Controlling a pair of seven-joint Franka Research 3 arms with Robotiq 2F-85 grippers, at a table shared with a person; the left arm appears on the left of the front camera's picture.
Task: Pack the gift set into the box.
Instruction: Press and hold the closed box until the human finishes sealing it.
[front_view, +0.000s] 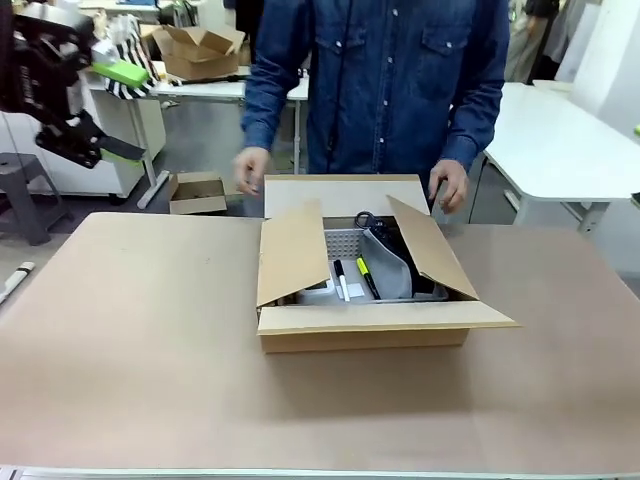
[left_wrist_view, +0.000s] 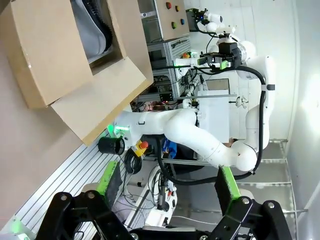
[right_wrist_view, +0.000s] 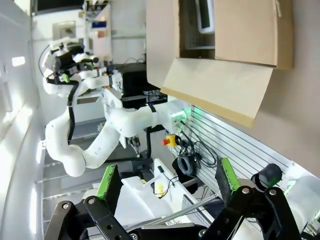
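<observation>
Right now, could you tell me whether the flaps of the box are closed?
No, the box has its flaps standing open, and a white basket shows inside it.

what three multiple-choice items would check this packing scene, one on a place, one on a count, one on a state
1. Where does the box stand?
A. near the middle of the table
B. on the floor
C. at the table's left edge

2. How many of the person's hands show at the far side of the box?
A. none
B. one
C. two

3. How does the left gripper stand?
A. open, holding nothing
B. shut on a pen
C. shut on a flap

Key:
1 A, the box sits about midway across the tabletop with bare surface on both sides.
2 C, one hand shows by each far corner of the box.
3 A, its green-padded fingers are spread wide with nothing between them.
</observation>
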